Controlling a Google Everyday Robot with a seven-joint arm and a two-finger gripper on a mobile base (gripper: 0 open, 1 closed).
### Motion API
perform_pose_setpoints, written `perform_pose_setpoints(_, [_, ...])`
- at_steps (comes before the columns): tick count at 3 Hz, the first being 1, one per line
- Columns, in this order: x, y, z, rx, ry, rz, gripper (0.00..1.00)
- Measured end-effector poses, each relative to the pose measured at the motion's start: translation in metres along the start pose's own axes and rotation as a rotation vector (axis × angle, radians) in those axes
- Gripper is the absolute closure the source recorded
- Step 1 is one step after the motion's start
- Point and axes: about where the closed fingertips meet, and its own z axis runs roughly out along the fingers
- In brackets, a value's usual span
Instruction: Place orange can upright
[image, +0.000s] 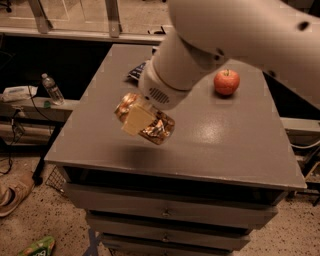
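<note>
The orange can (155, 127) is dented, orange-gold and shiny. It hangs tilted in the air above the front left part of the grey cabinet top (210, 145). My gripper (142, 119) is shut on the can, with a pale finger pad (136, 120) across its side. The white arm comes down from the upper right and hides the gripper's far side. The can's shadow lies on the cabinet top below it.
A red apple (226, 82) sits at the back right of the cabinet top. A dark blue snack bag (137, 71) shows partly behind the arm at the back left. A water bottle (52, 89) stands on a low shelf to the left. Shoes lie on the floor at left.
</note>
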Motion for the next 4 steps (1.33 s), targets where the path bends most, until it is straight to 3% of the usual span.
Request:
perform_pose_setpoints(1, [-0.002, -0.014, 0.005, -0.009, -0.202, 0.025, 1.0])
perform_pose_setpoints(2, [-0.021, -0.03, -0.004, -0.015, -0.424, 0.026, 1.0])
perform_pose_setpoints(3, [-0.025, -0.025, -0.006, -0.018, -0.456, -0.036, 1.0])
perform_pose_setpoints(4, [-0.025, -0.025, -0.006, -0.015, -0.451, -0.041, 1.0])
